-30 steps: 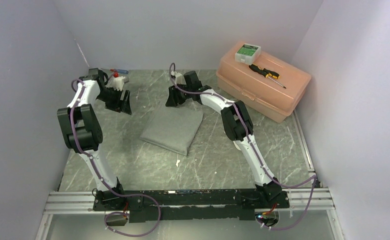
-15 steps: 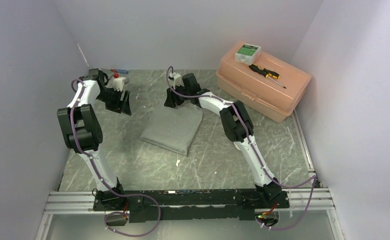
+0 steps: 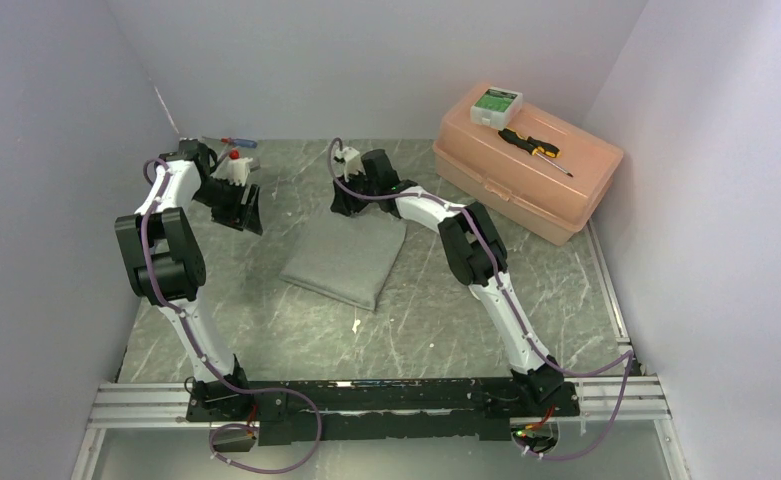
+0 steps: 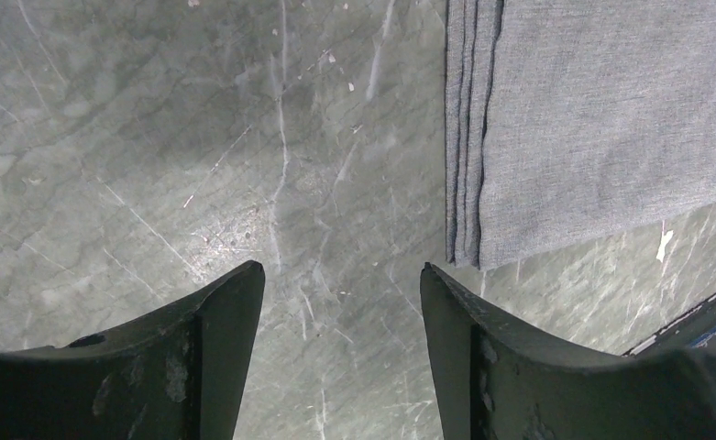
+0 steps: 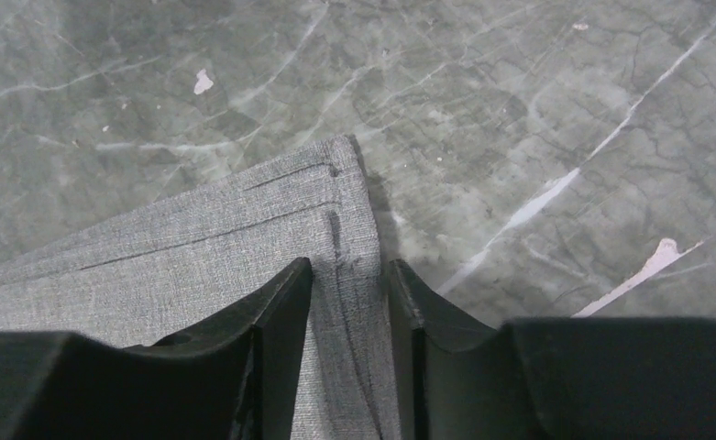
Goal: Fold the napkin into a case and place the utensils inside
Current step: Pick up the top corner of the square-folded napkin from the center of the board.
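The grey napkin [image 3: 346, 258] lies folded in several layers, flat on the marble table. My right gripper [image 3: 344, 207] is low over its far corner. In the right wrist view the fingers [image 5: 285, 293] stand narrowly apart, straddling a strip of the napkin [image 5: 198, 238] by its right edge, and the cloth lies flat between them. My left gripper [image 3: 242, 214] is open over bare table to the napkin's left. In the left wrist view its gripper [image 4: 340, 270] holds nothing, and the napkin's layered edge [image 4: 468, 137] shows at upper right. Neither spoon is in view.
A peach plastic toolbox [image 3: 556, 195] stands at the back right, with a white-and-green box [image 3: 496, 103] and a black-and-yellow screwdriver [image 3: 534, 148] on its lid. A red-and-blue screwdriver [image 3: 238, 143] lies at the back left. A small white scrap [image 3: 356, 325] lies near the napkin's front.
My right gripper has stayed at the napkin's far edge. The left gripper has shifted only slightly. The napkin has not moved.
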Tool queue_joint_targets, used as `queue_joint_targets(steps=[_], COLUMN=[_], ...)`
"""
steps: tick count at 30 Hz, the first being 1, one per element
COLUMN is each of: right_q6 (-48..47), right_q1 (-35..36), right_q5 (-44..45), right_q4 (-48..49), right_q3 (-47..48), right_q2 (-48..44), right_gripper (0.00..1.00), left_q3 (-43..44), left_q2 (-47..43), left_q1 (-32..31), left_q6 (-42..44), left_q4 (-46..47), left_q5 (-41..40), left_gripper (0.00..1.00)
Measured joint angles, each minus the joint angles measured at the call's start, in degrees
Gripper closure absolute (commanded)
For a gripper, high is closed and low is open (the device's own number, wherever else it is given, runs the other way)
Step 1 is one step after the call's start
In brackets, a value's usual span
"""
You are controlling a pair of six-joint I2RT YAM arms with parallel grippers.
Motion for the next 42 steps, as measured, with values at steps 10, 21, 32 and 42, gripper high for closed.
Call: queue_joint_targets(steps=[10,21,32,42], right_q6=[-4.37,-6.25,-7.50,-7.54], right_q1=[2.89,3.30,3.74,4.17], right_q5=[8.04,10.03,10.38,10.54], right_q4=[1.84,4.48,4.39,3.63], right_q3=[-6.45,-11.91,-11.85,-8.52], right_q2=[-4.35,-8.87,-9.05,-7.96], right_gripper=[0.76,0.54,0.51,0.57], left_q3=[0.00,0.00,0.00,0.00], left_q2=[0.00,0.00,0.00,0.00], left_q1=[0.15,0.15,0.22,0.26], left_q6=[0.59,0.90,1.09,1.49], left_q4=[-0.92,-2.21,-2.51,-2.93], left_q5=[0.02,0.07,0.04,0.02], left_gripper=[0.33,0.34,0.35,0.36])
